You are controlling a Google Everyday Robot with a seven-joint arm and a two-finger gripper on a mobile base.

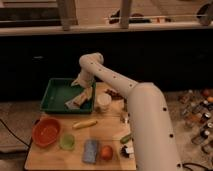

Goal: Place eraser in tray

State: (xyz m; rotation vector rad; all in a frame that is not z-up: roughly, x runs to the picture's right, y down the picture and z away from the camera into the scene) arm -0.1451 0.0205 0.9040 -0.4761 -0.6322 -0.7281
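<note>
The green tray (pixel 56 93) stands at the back left of the wooden table. My arm reaches from the lower right, up and over, and comes down to the tray's right side. The gripper (pixel 83 96) hangs just over the inside of the tray near its right wall. A tan block, the eraser (pixel 87 98), is at the gripper's tip, tilted, inside the tray near its right edge. I cannot tell whether it is held or resting. A flat whitish scrap (pixel 72 103) lies in the tray in front of the gripper.
A white cup (pixel 103 102) stands right beside the tray. An orange bowl (pixel 46 132), a green cup (pixel 67 141), a yellow stick-like item (pixel 85 123), a blue-grey sponge (pixel 91 150) and a round orange fruit (pixel 106 152) lie at the front. Bottles (pixel 200 115) stand on the right.
</note>
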